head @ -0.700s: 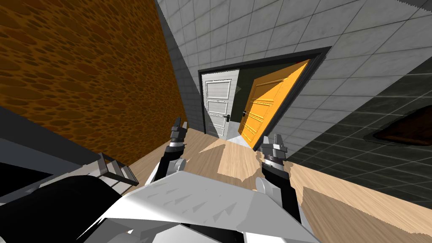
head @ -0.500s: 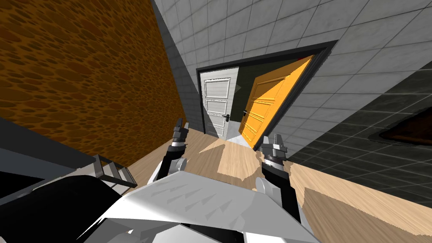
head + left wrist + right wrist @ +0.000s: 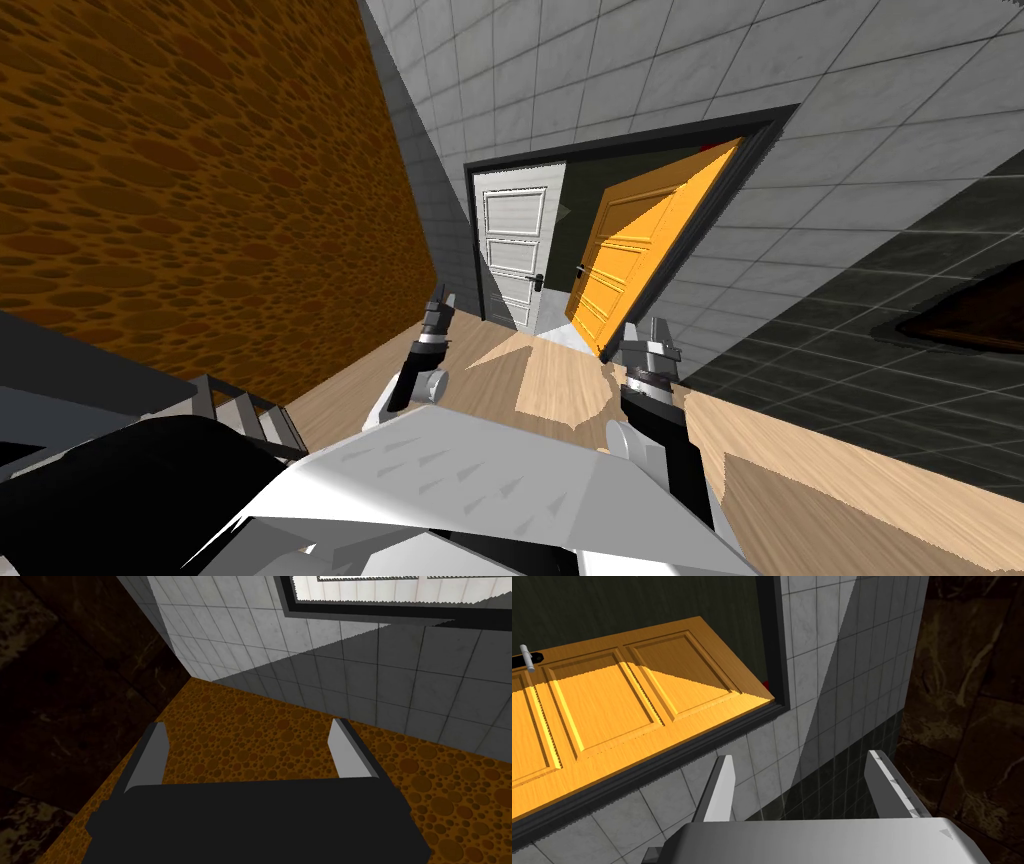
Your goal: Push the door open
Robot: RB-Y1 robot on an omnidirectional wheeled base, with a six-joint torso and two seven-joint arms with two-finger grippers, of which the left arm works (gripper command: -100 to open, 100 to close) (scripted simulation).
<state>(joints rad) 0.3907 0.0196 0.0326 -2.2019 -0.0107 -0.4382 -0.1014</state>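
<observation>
A double door sits in a dark frame in the grey tiled wall ahead. Its white leaf stands at the left, and its orange leaf is swung partly inward, with a dark gap between them. My left gripper is open, held above the floor short of the white leaf; its fingers hold nothing. My right gripper is open too, near the orange leaf's lower corner. In the right wrist view the orange door, its handle and the frame lie beyond the right gripper.
A brown spotted wall runs along my left. A dark piece of furniture with a metal rack stands at the lower left. Dark tiles cover the wall on my right. Pale wood floor leads to the doorway.
My left arm has reached forward toward the doorway. The view has shifted a little, with the rack sliding down and left. The doors stand as before.
</observation>
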